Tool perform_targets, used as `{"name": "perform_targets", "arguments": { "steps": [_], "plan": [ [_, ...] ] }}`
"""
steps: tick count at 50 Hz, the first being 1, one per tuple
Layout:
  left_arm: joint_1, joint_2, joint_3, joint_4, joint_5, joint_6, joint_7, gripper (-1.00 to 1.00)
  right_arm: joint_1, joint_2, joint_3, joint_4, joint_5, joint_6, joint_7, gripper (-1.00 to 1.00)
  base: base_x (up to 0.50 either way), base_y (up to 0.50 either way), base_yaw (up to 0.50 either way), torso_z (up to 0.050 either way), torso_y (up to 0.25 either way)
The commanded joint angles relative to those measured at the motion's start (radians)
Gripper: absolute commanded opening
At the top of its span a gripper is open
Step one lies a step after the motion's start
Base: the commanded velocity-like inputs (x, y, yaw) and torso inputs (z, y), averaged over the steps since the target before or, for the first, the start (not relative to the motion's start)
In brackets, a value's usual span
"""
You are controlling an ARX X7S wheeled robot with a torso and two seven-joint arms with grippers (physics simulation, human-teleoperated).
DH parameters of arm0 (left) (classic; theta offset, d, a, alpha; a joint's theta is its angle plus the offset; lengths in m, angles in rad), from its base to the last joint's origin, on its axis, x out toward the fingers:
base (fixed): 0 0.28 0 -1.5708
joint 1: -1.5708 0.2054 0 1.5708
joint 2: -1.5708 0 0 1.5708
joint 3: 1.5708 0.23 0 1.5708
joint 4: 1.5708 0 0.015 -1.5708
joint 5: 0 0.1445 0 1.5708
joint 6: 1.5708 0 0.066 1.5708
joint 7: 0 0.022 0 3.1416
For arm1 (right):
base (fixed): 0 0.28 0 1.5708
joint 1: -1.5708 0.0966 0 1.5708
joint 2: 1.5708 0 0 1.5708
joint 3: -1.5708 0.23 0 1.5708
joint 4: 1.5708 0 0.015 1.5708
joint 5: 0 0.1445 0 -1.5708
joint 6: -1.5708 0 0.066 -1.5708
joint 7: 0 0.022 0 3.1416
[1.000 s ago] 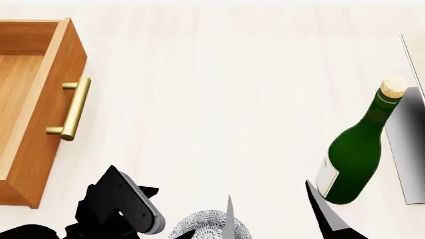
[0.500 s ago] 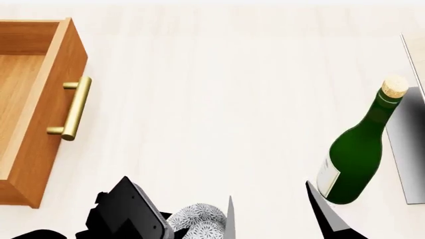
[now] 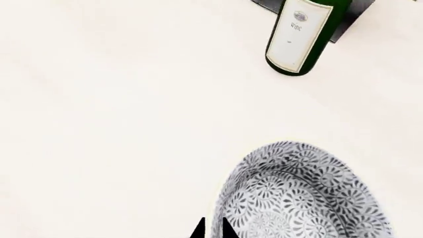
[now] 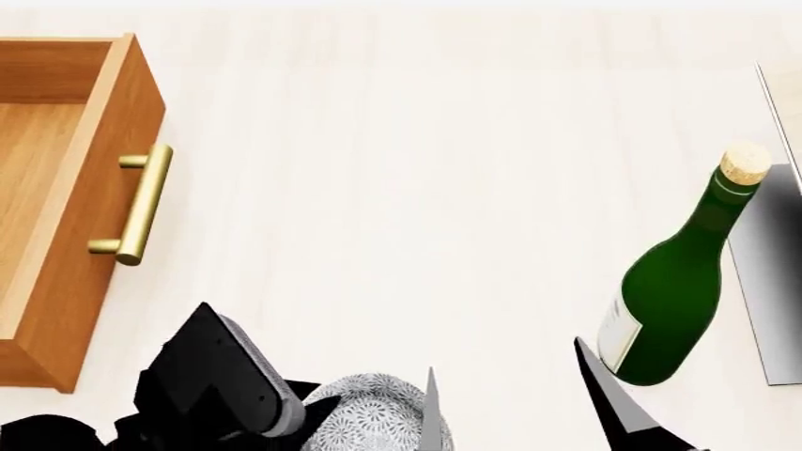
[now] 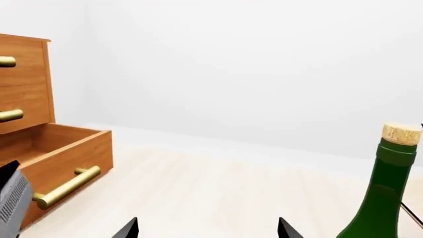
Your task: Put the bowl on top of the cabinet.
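Observation:
The speckled white-grey bowl (image 4: 366, 413) sits at the near edge of the head view, between my two arms. In the left wrist view the bowl (image 3: 297, 196) fills the lower part. My left gripper (image 3: 213, 231) has its two black tips almost together across the bowl's rim, shut on it. The left gripper (image 4: 307, 413) touches the bowl's left side. My right gripper (image 4: 520, 418) stands open to the right of the bowl, and in its own view the right gripper (image 5: 208, 230) holds nothing. The orange-brown cabinet (image 4: 75, 235) is at the far left, its top out of the head view.
The cabinet's (image 5: 26, 84) lower drawer (image 5: 66, 158) is pulled open, its brass handle (image 4: 131, 207) facing the table. A green corked wine bottle (image 4: 670, 291) stands at the right, against a grey-based rack (image 4: 767, 272). Pale tabletop (image 4: 401, 188) lies between cabinet and bottle.
My left gripper first closed in to the right against the bowl, then drew back left. The bowl has shifted slightly left and up in the head view. The right gripper stays still.

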Motion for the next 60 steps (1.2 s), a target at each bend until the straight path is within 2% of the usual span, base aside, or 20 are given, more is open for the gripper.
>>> {"name": "perform_targets", "arguments": {
  "steps": [1,8,11,12,21,30,34,40,41,46,57,60],
  "plan": [
    [-0.057,-0.029,-0.127,0.112,-0.084,-0.107,-0.064,-1.0,0.002,0.006,-0.007,-0.016,0.005,0.012,0.001,1.0,0.0,0.0,0.0,0.0,0.0],
    [-0.124,-0.03,-0.239,0.182,-0.181,-0.185,-0.117,-1.0,-0.002,0.01,-0.01,-0.031,0.01,0.021,0.004,1.0,0.0,0.0,0.0,0.0,0.0],
    [-0.14,-0.029,-0.262,0.209,-0.152,-0.142,-0.142,-1.0,-0.001,0.01,-0.013,-0.035,0.011,0.025,0.004,1.0,0.0,0.0,0.0,0.0,0.0],
    [-0.168,-0.037,-0.25,0.217,-0.153,-0.169,-0.144,-1.0,-0.001,0.011,-0.013,-0.035,0.012,0.025,0.004,1.0,0.0,0.0,0.0,0.0,0.0],
    [-0.31,0.003,-0.379,0.194,-0.313,-0.331,-0.206,-1.0,-0.004,0.016,-0.013,-0.046,0.017,0.029,0.006,1.0,0.0,0.0,0.0,0.0,0.0],
    [-0.491,0.042,-0.434,0.107,-0.331,-0.387,-0.265,-1.0,-0.003,0.022,-0.012,-0.057,0.026,0.037,0.009,1.0,0.0,0.0,0.0,0.0,0.0],
    [-0.56,0.047,-0.415,0.043,-0.282,-0.356,-0.262,-1.0,-0.006,0.025,-0.011,-0.062,0.03,0.037,0.009,1.0,0.0,0.0,0.0,0.0,0.0],
    [-0.689,0.08,-0.446,-0.14,-0.222,-0.317,-0.29,-1.0,-0.009,0.029,-0.008,-0.072,0.033,0.042,0.014,1.0,0.0,0.0,0.0,0.0,0.0],
    [-0.706,0.071,-0.413,-0.153,-0.185,-0.283,-0.274,-1.0,-0.009,0.03,-0.008,-0.073,0.034,0.043,0.014,1.0,0.0,0.0,0.0,0.0,0.0],
    [-0.794,0.086,-0.413,-0.252,-0.152,-0.269,-0.281,-1.0,-0.005,0.033,-0.012,-0.081,0.032,0.052,0.016,1.0,0.0,0.0,0.0,0.0,0.0],
    [-0.91,0.093,-0.411,-0.424,-0.082,-0.205,-0.287,-1.0,-0.005,0.043,-0.009,-0.106,0.034,0.068,0.025,1.0,0.0,0.0,0.0,0.0,0.0],
    [-0.938,0.098,-0.446,-0.468,-0.078,-0.191,-0.309,-1.0,-0.002,0.045,-0.007,-0.11,0.035,0.071,0.027,1.0,0.0,0.0,0.0,-0.011,0.203]
  ]
}}
